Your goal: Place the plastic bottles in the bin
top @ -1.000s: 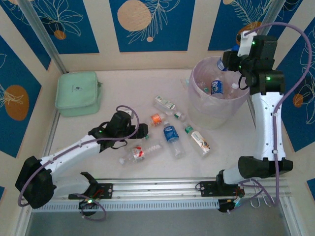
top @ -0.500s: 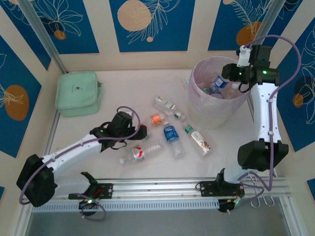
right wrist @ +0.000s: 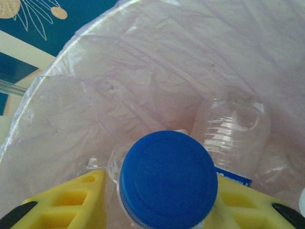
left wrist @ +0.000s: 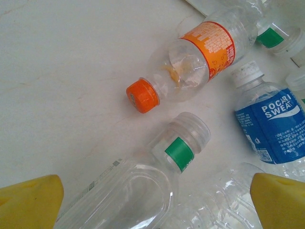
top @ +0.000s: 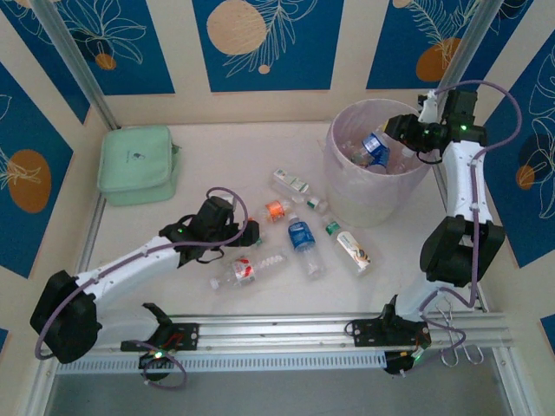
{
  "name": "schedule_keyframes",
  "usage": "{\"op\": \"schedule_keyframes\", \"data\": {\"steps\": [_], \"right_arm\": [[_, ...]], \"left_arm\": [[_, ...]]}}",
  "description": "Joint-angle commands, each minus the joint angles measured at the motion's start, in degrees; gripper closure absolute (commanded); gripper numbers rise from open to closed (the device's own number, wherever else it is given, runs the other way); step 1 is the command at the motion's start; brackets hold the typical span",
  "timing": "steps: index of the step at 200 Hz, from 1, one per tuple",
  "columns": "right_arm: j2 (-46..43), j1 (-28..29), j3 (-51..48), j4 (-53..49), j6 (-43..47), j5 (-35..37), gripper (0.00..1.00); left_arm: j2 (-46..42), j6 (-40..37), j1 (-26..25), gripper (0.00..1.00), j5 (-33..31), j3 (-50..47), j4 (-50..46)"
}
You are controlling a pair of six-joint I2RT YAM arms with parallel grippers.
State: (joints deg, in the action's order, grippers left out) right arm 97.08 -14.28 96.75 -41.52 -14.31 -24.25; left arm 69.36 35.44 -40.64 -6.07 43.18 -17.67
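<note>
Across the top view, a pale table (top: 217, 147) sat boxed by patterned blue-and-cream walls (top: 260, 43) at nine, twelve and three o'clock, with a metal rail (top: 286, 329) along its six o'clock edge. Bare tabletop lay open along twelve o'clock, between the two containers, and again toward seven o'clock.

At two o'clock stood the bin (top: 342, 195), a large round translucent tub close to the right wall. Several clear bottles lay inside; the right wrist view showed one with a blue label (right wrist: 233, 133) against the inner wall. At ten o'clock a mint-green pouch (top: 136, 165) lay flat near the left wall, zipped shut.

Above the bin's three o'clock rim, the right gripper (top: 381, 143) was closed on a blue-capped bottle (right wrist: 167, 176), yellow fingers (right wrist: 71, 200) pressing either side of its neck.

Near the table's centre, the left gripper (top: 251, 232) hung low with its fingers spread wide, gripping nothing. In its wrist view a clear bottle with a green band (left wrist: 178, 152) lay between the fingertips.

Loose bottles clustered from the centre toward four o'clock: an orange-labelled bottle (top: 276, 209), a blue-labelled bottle (top: 301, 236), a green-capped bottle (top: 351, 247), a crushed red-labelled bottle (top: 245, 270) and a green-labelled bottle (top: 290, 182), all well apart from the bin except the green-capped and green-labelled ones, near its base.
</note>
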Motion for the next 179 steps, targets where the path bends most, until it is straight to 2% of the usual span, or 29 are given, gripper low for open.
{"op": "schedule_keyframes", "data": {"steps": [1, 19, 49, 75, 92, 110, 149, 179], "right_arm": [[4.6, 1.4, -3.4, -5.1, 0.4, -1.8, 0.69], [2.8, 2.6, -6.1, -2.1, 1.1, 3.5, 0.65], [-1.2, 3.0, -7.3, 1.3, 0.7, 6.1, 0.36], [-2.9, 3.7, -3.3, -1.3, 2.4, 8.6, 0.23], [-7.0, 5.6, -3.6, 0.4, 4.4, 12.2, 0.10], [-11.1, 7.1, -3.1, 0.8, 5.7, 15.0, 0.01], [-18.0, 9.4, -2.6, 1.0, 6.0, 19.5, 0.01], [-24.3, 10.8, -6.5, 3.3, 4.3, 17.9, 0.01]], "left_arm": [[1.8, -1.1, -0.6, 0.00, 0.5, 0.7, 0.7], [2.8, -1.6, -0.6, 0.00, 0.7, 1.4, 0.5], [3.8, -2.4, -0.6, 0.00, 0.3, 2.6, -1.1], [4.8, -2.9, -0.6, 0.00, -0.8, 4.0, -3.2], [4.9, -3.2, -1.0, 0.00, -1.0, 4.7, -3.6], [4.8, -3.4, -1.9, 0.00, -1.2, 5.4, -3.7], [6.2, -2.4, -3.9, 0.00, -4.5, 7.1, -4.1], [6.5, -3.2, -6.1, 0.00, -7.2, 9.1, -10.1]]}}
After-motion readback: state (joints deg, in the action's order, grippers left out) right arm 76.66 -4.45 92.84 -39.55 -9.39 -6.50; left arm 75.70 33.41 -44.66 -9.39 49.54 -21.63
